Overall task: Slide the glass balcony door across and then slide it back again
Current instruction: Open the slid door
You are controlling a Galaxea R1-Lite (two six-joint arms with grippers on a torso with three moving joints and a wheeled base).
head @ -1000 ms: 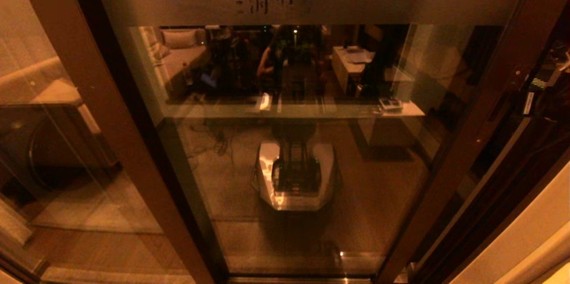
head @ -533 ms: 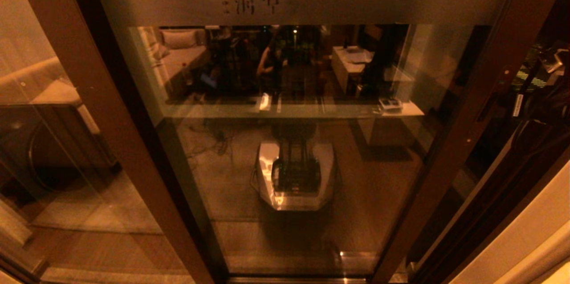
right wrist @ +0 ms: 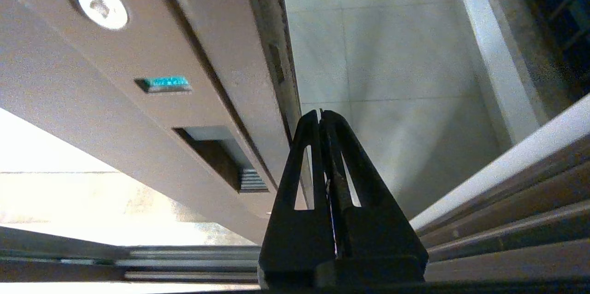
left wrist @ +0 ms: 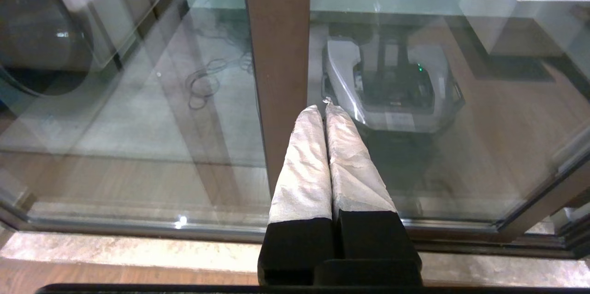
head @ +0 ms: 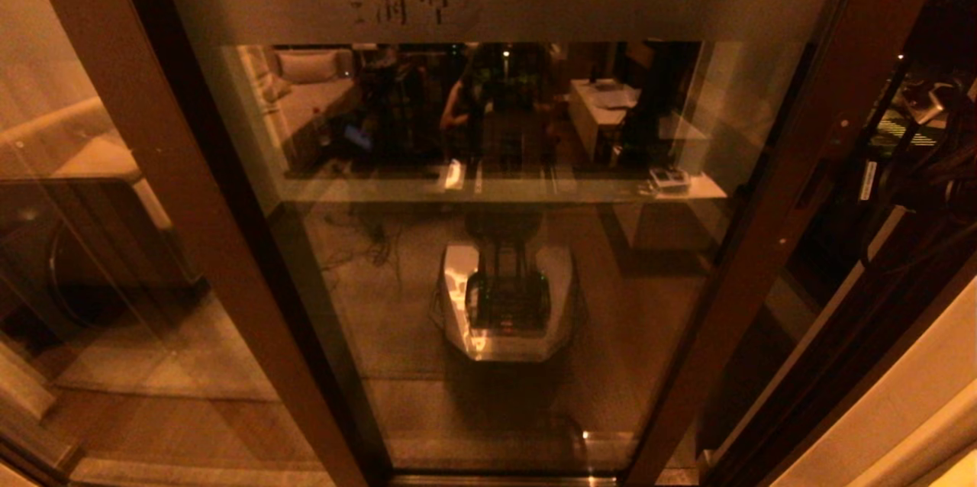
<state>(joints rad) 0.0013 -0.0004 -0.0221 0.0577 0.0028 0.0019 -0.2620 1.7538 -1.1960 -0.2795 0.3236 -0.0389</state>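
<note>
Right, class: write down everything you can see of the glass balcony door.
The glass balcony door is a tall clear pane in a dark brown frame. A frosted band with faint characters runs near its top, and a slot handle sits in the right stile. It stands upright, reflecting the room. The right gripper, jaws shut, is at that stile's edge.

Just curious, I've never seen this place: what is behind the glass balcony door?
Behind the glass balcony door only a pale floor shows faintly. Reflections of the room and the robot's own base cover the glass and hide the rest.
</note>
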